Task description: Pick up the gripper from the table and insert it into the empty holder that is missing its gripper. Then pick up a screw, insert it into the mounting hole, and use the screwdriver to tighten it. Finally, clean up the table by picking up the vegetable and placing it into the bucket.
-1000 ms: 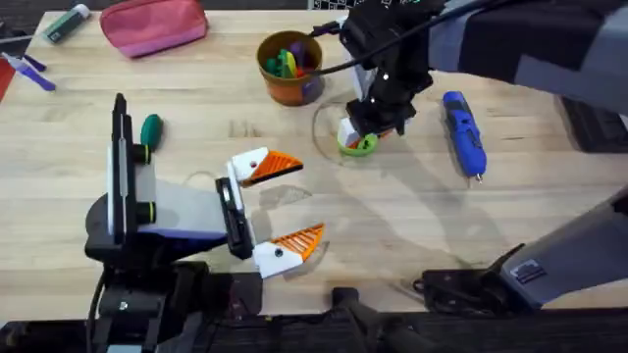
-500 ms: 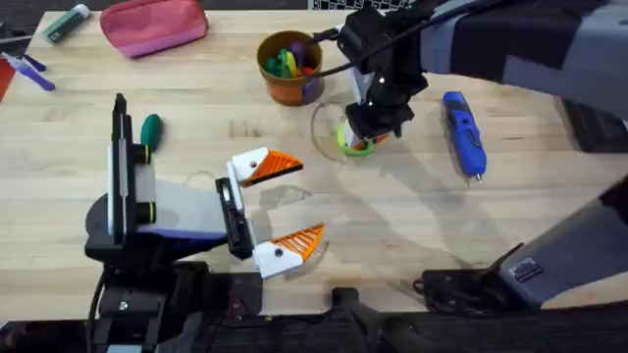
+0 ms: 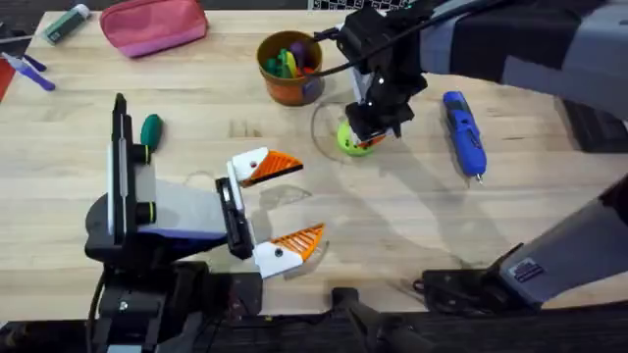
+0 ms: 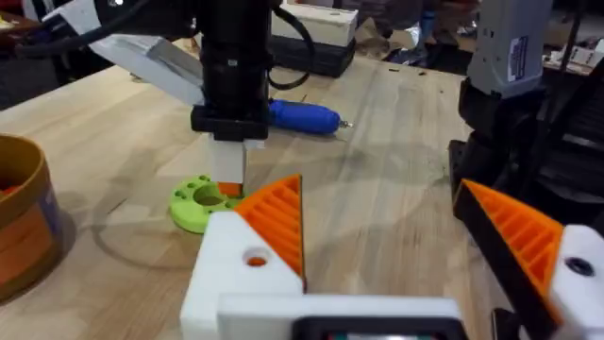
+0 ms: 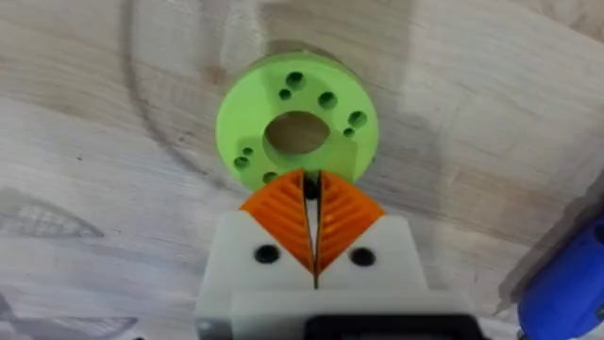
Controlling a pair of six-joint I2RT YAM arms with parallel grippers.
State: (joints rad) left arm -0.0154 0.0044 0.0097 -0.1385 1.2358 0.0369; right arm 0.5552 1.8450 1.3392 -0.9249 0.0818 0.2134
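The large light wooden plank table point(image 3: 412, 211) carries a small round orange bucket point(image 3: 288, 67) of colourful toy pieces at the far middle. Just right of and nearer than it lies a bright green holed plastic disc point(image 3: 353, 140), and further right a blue pen-shaped screwdriver point(image 3: 463, 132). A small dark green oval toy vegetable point(image 3: 150, 127) lies on the left. A pink fabric pouch point(image 3: 154, 25) and a green marker point(image 3: 67, 24) sit at the far left.

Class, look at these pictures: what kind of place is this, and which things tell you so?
Probably a robotics lab workbench: a plank wooden table, a blue electric screwdriver lying on it, and the right tool with orange ribbed pads poised at a green holed disc.
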